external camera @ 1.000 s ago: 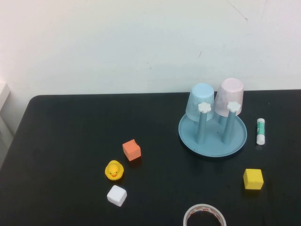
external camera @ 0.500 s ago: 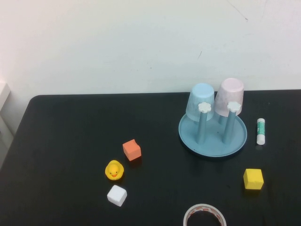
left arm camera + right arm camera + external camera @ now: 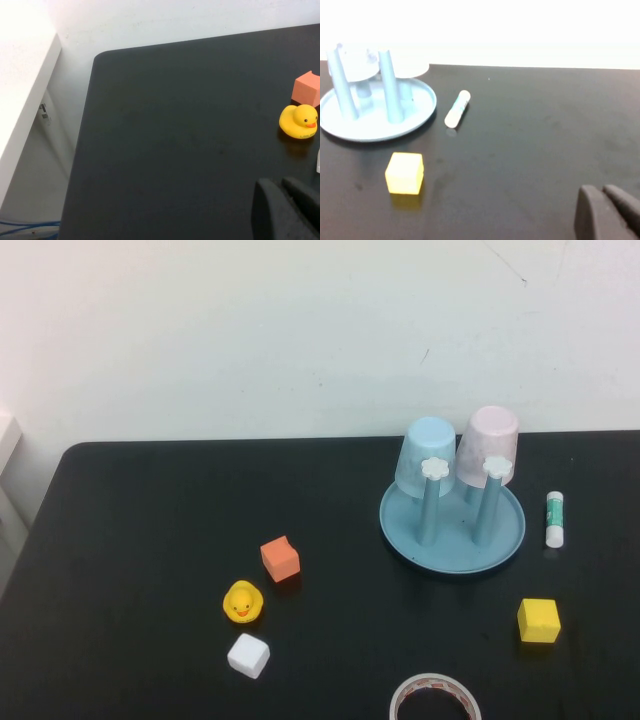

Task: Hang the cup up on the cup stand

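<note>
Over the last second we see nothing shift: every object on the black table [image 3: 150, 540] sits exactly where it was, and neither arm enters the high view. The pink cup [image 3: 488, 445] is upside down over one of the rear pegs of the cup stand [image 3: 452, 530], right beside the light blue cup [image 3: 427, 453], which is inverted on the neighbouring rear peg; the two front pegs with their white flower caps stand bare. We read this as the task being finished, with the arms pulled back, the right one still sinking. The left gripper [image 3: 286, 202] shows in its wrist view with its fingers pressed together and holding nothing, hovering over the table's left part near the rubber duck [image 3: 242, 601] and the orange cube [image 3: 280, 559]. The right gripper [image 3: 606, 207] is likewise closed and empty, high over the table's right side, well apart from the stand, with the yellow cube [image 3: 538, 620] and the glue stick [image 3: 554, 518] ahead of it. A white cube [image 3: 248, 654] and a tape roll [image 3: 434, 698] lie toward the near edge, untouched.
</note>
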### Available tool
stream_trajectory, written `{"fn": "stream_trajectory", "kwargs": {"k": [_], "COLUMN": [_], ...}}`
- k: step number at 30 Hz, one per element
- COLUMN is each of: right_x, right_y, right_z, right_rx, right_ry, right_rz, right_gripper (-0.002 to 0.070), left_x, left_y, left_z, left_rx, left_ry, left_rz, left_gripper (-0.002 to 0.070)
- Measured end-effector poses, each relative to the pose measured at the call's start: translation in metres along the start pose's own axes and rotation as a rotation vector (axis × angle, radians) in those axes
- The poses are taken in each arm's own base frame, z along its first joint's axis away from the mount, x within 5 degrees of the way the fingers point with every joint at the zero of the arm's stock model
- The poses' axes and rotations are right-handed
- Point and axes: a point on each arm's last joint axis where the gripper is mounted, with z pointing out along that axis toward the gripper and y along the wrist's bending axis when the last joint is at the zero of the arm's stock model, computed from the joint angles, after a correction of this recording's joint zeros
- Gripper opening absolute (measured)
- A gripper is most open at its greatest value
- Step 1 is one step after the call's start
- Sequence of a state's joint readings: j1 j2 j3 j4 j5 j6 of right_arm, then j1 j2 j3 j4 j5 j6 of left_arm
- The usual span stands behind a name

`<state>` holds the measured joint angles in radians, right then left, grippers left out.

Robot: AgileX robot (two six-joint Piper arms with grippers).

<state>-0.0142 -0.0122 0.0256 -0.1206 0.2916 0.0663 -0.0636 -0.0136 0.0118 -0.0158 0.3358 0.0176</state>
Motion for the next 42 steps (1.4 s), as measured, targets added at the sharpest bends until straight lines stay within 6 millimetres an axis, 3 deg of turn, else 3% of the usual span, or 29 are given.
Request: {"fn": "stream_trajectory", "kwargs": {"k": [14, 42], "right_x": [0.0023, 0.0026], "right_y": [0.0004, 0.0008], "right_z": [-0.0004, -0.0010], "right_rx": [-0.007, -0.010], "right_ry": [0.033, 0.048], "right_rz": [-0.086, -0.034], "right_gripper": [-0.0001, -0.0001], "left_x": [0.0000, 0.0000], "left_y": [0.0000, 0.0000], "left_z": [0.0000, 0.0000], "left_rx": [0.000, 0.000], "left_ry": [0.000, 0.000], "left_rz": [0.000, -0.002], "left_gripper": [-0.0001, -0.0001]}}
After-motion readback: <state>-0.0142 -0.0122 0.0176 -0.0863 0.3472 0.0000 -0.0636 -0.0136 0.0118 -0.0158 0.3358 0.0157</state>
